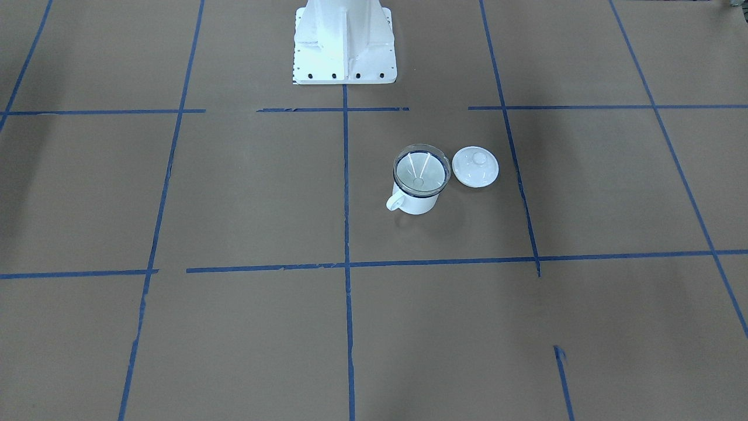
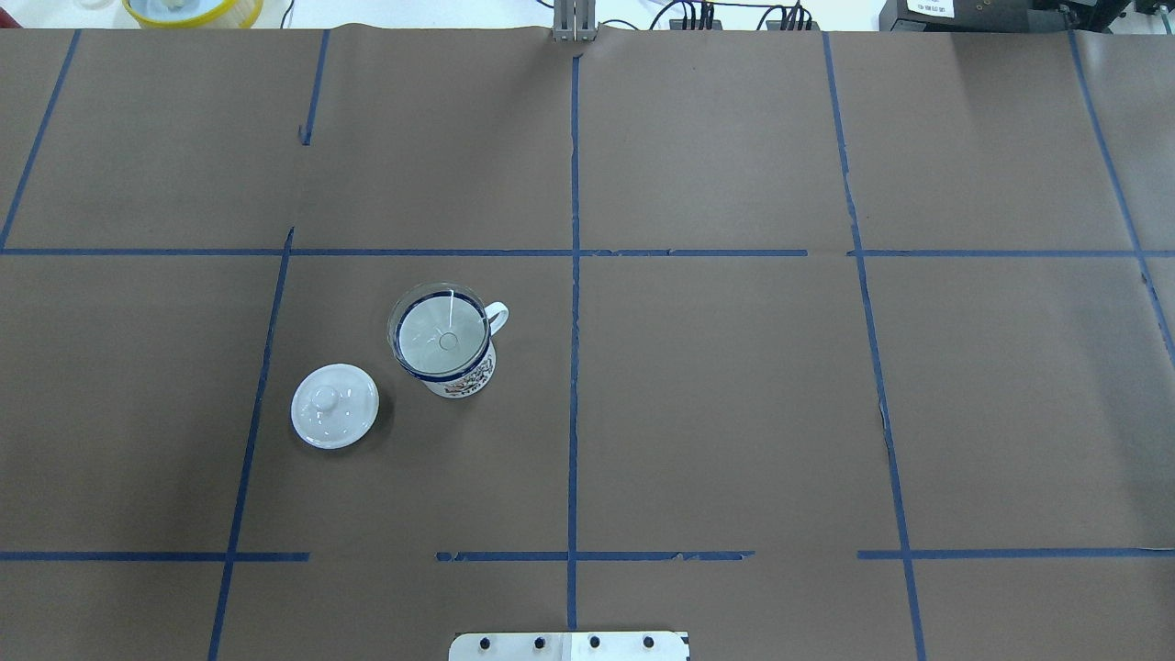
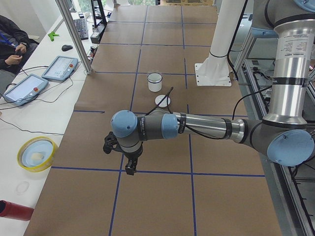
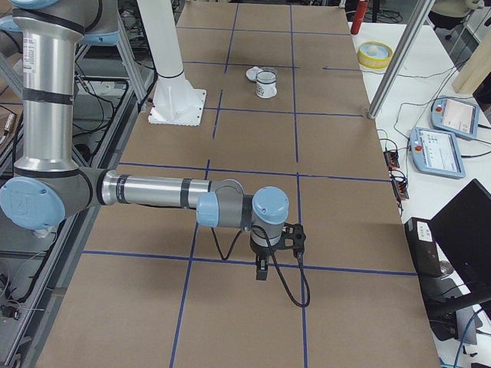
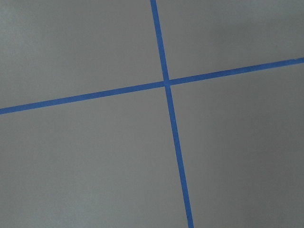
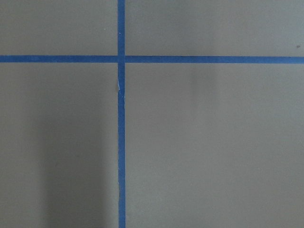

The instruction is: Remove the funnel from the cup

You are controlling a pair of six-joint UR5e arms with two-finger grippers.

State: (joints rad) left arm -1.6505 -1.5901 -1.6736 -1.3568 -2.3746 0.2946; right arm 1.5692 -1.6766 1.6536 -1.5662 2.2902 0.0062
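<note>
The clear funnel (image 1: 422,169) sits upright in the mouth of the white cup (image 1: 416,202), whose rim is dark blue. In the overhead view the funnel (image 2: 441,332) and cup (image 2: 465,376) stand left of the centre line, the handle pointing right. The cup also shows small in the side views (image 3: 155,82) (image 4: 266,84). My left gripper (image 3: 129,167) hangs over the table's left end, far from the cup. My right gripper (image 4: 262,270) hangs over the right end. Both show only in side views, so I cannot tell if they are open or shut.
A round white knobbed lid (image 2: 335,405) lies on the table beside the cup, on the robot's side. The robot base (image 1: 345,41) stands at the table's edge. A yellow bowl (image 3: 37,153), tablets (image 3: 59,68) and a person (image 3: 12,42) are off the opposite edge.
</note>
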